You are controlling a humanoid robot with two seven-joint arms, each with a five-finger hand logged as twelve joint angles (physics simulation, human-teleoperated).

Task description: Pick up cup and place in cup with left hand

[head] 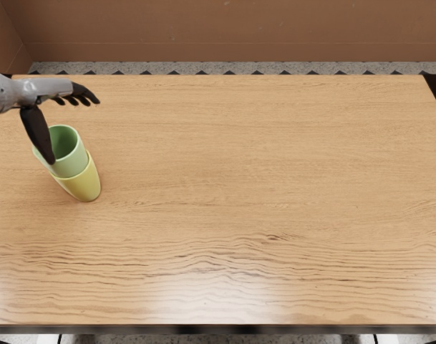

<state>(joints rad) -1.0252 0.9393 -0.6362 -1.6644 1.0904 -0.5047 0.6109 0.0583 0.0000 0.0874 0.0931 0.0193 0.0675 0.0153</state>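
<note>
OK so, looking at the left hand hanging above the counter, pretty much relaxed and not grasping anything. Got the fingers loosely stretched out to the hand's right in the head view, curving down a little toward the tips, plus the thumb pointing down. Can't tell from this angle whether touching the green rim or just hanging in front of it.

As for the cups: check out the green cup, right below the hand and a bit toward the viewer, partly covered by the thumb. Sitting inside the yellow cup, mouth up, upper part sticking out. So yeah, nested, with the yellow one at the bottom on the counter, lower than the hand and slightly to its right.

Way beyond the hand, can also see a brown wall and some speckled floor.
</note>
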